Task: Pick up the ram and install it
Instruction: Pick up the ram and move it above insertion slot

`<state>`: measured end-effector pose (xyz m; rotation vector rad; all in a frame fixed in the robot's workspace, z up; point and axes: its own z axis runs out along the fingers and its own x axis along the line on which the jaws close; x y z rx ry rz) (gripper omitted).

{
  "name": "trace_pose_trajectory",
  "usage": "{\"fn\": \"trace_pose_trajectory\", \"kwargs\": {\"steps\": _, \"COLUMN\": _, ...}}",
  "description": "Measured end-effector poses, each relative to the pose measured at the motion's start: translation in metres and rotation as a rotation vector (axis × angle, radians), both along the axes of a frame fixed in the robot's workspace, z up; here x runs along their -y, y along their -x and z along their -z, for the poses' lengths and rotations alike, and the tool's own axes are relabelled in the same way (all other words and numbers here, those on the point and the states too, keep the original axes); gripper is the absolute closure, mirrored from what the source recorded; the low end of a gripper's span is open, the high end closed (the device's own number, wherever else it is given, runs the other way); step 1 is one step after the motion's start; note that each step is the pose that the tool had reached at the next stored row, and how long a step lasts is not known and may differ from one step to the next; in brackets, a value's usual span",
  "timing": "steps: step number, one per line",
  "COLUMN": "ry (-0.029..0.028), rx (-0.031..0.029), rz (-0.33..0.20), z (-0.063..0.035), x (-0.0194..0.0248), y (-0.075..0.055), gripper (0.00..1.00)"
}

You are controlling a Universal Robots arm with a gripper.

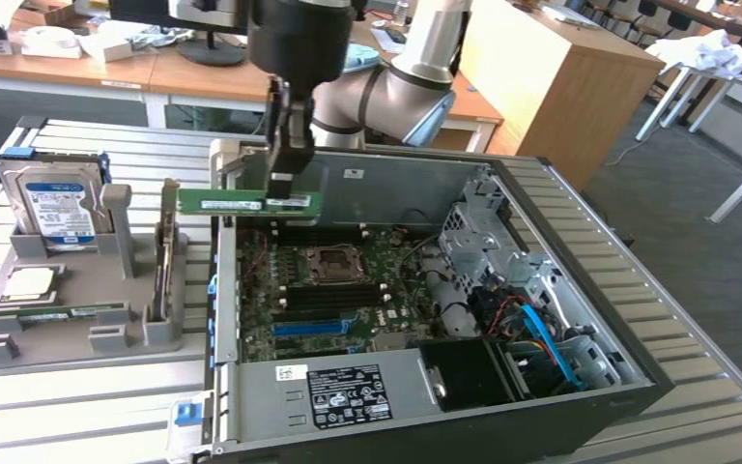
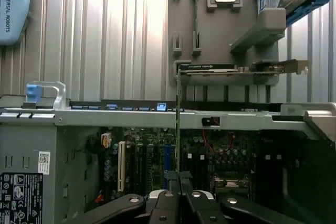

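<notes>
Carry step. End effector (image 1: 283, 193) clamped tight on the ram (image 1: 236, 202), held level above the open case (image 1: 385, 184). My judgement: seating needs careful alignment over a motherboard (image 1: 297, 290) slot.

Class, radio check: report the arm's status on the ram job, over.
Fingers shut on ram. Ram aloft, level, over open computer case. Nothing seen blocking it.
</notes>
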<state>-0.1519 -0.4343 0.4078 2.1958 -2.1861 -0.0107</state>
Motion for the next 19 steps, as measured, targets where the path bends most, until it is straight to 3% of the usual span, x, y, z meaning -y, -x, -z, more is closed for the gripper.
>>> {"fn": "trace_pose_trajectory", "kwargs": {"steps": 19, "ry": 0.0, "rx": -0.0003, "rz": 0.0, "z": 0.0, "x": 0.0, "y": -0.055, "gripper": 0.89}}
